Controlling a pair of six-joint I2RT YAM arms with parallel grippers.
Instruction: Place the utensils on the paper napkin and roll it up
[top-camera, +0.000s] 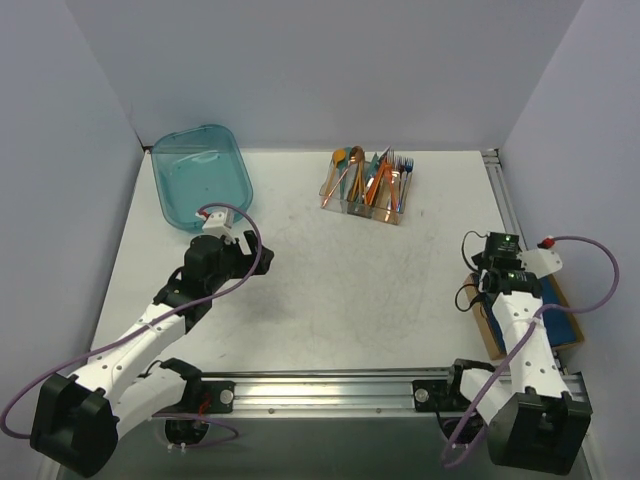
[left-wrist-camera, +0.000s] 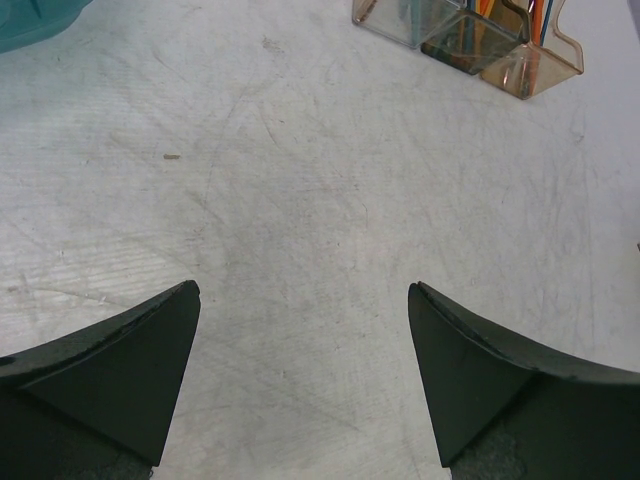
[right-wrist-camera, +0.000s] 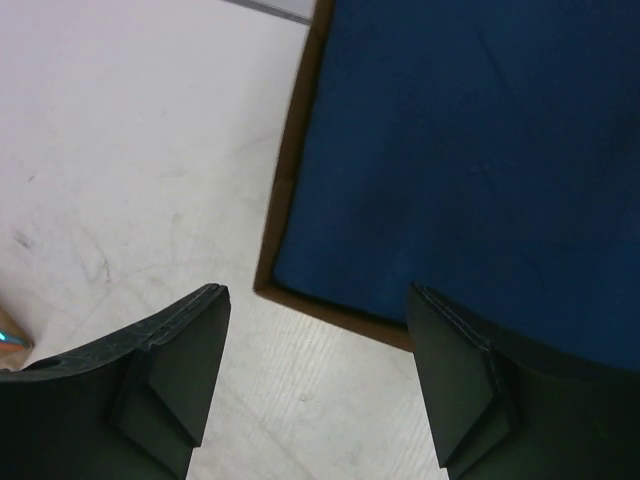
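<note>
Right hand (right-wrist-camera: 318, 290): fingers spread wide, holding nothing, over the box's corner.
Left hand (left-wrist-camera: 305, 290): fingers spread wide, holding nothing.
Table (left-wrist-camera: 300, 180): bare and scratched under the left hand.
Teal tub (top-camera: 200, 175): just ahead of the left hand.
Brown box (right-wrist-camera: 290, 170): under the right hand.
Paper napkin (right-wrist-camera: 470, 150): dark blue, flat in the box; maybe one sheet, maybe a pile.
Clear holder (top-camera: 362, 200): far ahead, between both hands.
Utensils (top-camera: 378, 180): shiny orange, standing in the holder.

Left claw (left-wrist-camera: 303, 290) faces open table (left-wrist-camera: 300, 170), cutlery caddy (left-wrist-camera: 480, 45) beyond.
</note>
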